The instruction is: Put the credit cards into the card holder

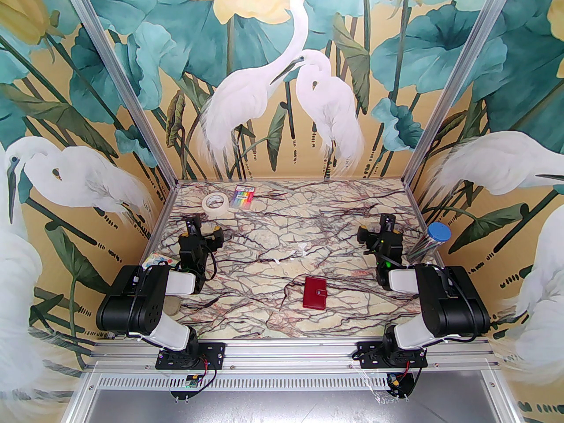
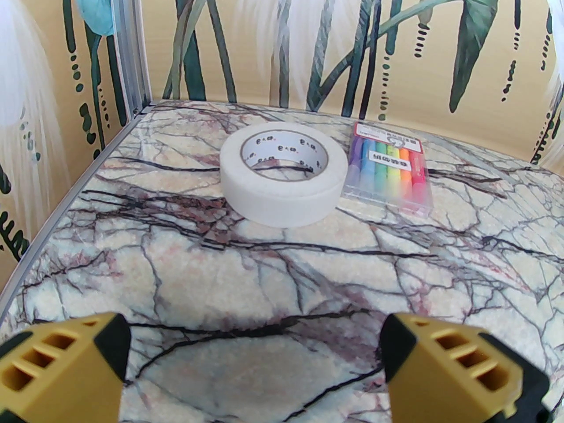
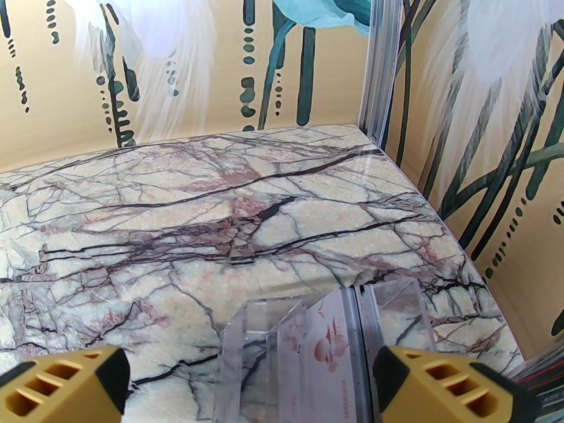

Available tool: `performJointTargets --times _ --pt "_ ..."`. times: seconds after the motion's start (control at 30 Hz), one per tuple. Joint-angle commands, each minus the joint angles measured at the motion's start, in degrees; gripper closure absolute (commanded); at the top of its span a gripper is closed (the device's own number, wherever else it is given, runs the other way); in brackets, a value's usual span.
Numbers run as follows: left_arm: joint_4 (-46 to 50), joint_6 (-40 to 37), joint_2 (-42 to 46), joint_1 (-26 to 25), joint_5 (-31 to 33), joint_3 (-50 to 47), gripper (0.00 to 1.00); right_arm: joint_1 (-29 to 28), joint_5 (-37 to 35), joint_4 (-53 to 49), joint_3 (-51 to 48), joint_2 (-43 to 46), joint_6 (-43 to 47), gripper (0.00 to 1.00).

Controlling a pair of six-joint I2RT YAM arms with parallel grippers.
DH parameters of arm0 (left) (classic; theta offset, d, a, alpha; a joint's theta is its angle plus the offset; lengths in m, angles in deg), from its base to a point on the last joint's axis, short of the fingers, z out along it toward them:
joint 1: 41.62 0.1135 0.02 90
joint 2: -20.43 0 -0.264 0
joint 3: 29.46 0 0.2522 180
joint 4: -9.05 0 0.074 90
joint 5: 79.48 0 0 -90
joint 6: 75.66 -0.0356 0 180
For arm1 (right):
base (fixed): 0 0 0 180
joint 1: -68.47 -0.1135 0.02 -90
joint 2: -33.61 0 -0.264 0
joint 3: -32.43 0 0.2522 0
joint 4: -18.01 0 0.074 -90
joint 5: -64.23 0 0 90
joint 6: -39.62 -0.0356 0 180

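The card holder (image 1: 315, 292), a dark red wallet with a snap tab, lies shut on the marble table (image 1: 264, 315) near the front middle. My left gripper (image 1: 205, 229) (image 2: 253, 328) hovers open at the mid left with nothing between its fingers. On the mid right my right gripper (image 1: 375, 228) (image 3: 251, 359) is open too. Just ahead of its fingertips stands a small clear plastic case (image 3: 246, 337). In it a pale card with a red print (image 3: 328, 342) stands upright, seemingly one of the credit cards. Nothing is gripped.
A roll of white tape (image 1: 216, 202) (image 2: 282, 174) and a rainbow-striped packet (image 1: 244, 196) (image 2: 387, 165) lie at the far left. A clear tube with a blue cap (image 1: 434, 238) leans at the right edge. A colourful item (image 1: 161, 260) sits by the left arm. Walls close three sides.
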Motion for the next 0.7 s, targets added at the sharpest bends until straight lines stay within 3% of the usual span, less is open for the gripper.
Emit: performJointTargets --times 0.0,0.67 --pt "-1.54 0.49 0.26 0.18 -1.3 0.45 0.0 0.17 0.4 0.72 0.65 0.04 -0.15 0.01" --pt "-1.42 0.45 0.39 0.18 -1.46 0.38 0.01 0.72 3.88 -0.34 1.26 -0.04 0.55 0.01"
